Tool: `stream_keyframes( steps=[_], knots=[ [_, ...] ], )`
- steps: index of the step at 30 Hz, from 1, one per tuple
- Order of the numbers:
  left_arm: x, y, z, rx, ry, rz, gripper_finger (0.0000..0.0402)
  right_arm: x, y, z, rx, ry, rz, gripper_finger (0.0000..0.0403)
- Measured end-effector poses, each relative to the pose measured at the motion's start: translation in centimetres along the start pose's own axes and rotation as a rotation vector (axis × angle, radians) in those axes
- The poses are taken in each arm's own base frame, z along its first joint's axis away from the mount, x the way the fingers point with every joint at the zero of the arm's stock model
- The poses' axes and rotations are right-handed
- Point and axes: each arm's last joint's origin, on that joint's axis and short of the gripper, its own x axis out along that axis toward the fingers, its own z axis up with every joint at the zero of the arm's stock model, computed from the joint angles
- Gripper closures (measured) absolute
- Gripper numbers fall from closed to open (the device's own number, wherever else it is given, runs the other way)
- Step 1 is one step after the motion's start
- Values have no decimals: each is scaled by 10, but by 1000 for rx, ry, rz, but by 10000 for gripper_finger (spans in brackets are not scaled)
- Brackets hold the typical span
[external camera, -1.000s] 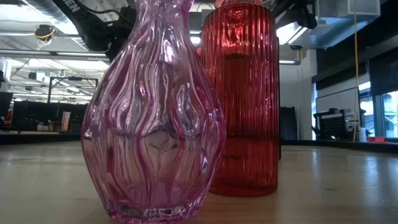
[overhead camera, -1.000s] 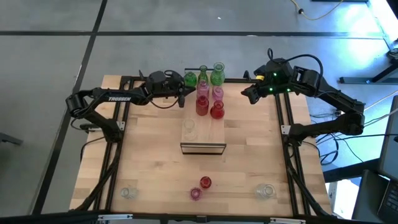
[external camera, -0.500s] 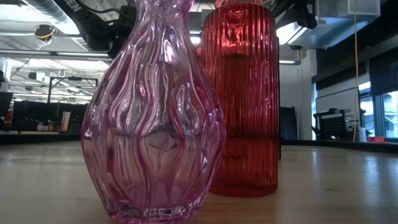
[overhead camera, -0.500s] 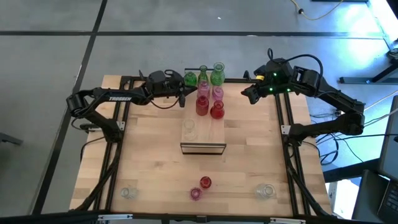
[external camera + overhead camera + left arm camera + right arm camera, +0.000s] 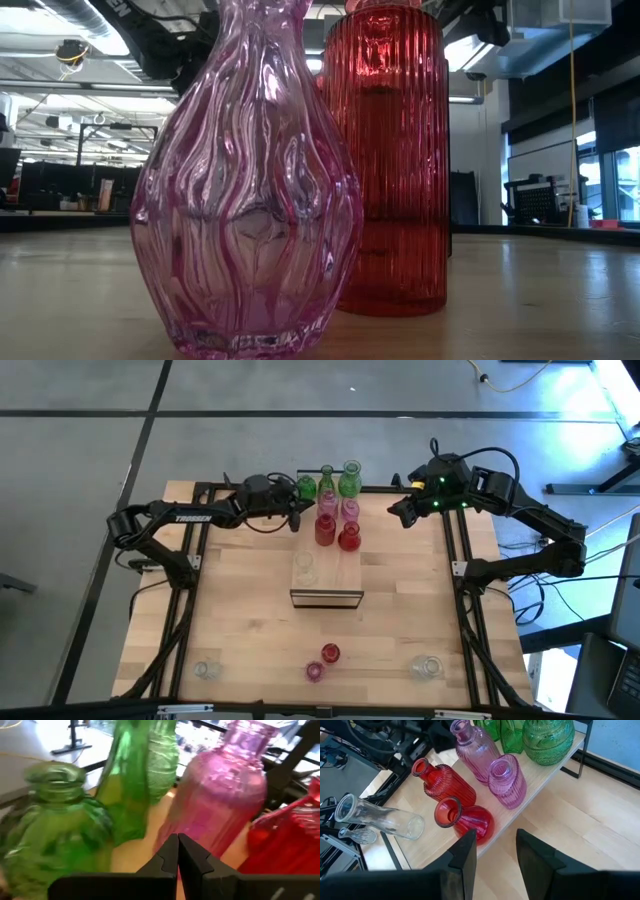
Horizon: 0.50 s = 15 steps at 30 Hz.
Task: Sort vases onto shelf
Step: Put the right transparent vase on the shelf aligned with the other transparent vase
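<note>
The light-wood shelf (image 5: 345, 575) stands mid-table. On its far part stand three green vases (image 5: 327, 480), two pink vases (image 5: 338, 506) and two red vases (image 5: 336, 535). A clear vase (image 5: 303, 567) stands upright nearer the shelf's near end. My left gripper (image 5: 297, 511) is shut, just left of the shelf. In the left wrist view its tips (image 5: 177, 845) point at a pink vase (image 5: 220, 795) between a green vase (image 5: 55, 830) and a red one (image 5: 285, 840). My right gripper (image 5: 398, 512) hovers open to the shelf's right, with nothing between its fingers (image 5: 465, 855).
Near the table's front edge stand a clear vase (image 5: 207, 670), a pink vase (image 5: 315, 672), a red vase (image 5: 330, 653) and another clear vase (image 5: 427, 667). The pink (image 5: 245, 190) and red (image 5: 390, 160) ones fill the low view. Bare tabletop lies on both sides of the shelf.
</note>
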Motion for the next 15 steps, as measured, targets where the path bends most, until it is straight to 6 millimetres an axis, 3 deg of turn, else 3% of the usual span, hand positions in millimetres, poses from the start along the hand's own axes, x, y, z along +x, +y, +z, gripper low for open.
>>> stream_keyframes(
  steps=[8, 15],
  knots=[
    [-29, -5, 22, 24, -66, 243, 401, 0, 0, 0, -1, 2, 3, 281],
    [-89, -38, 29, 44, 82, 186, 401, 0, 3, -2, -78, 9, 14, 281]
  ],
)
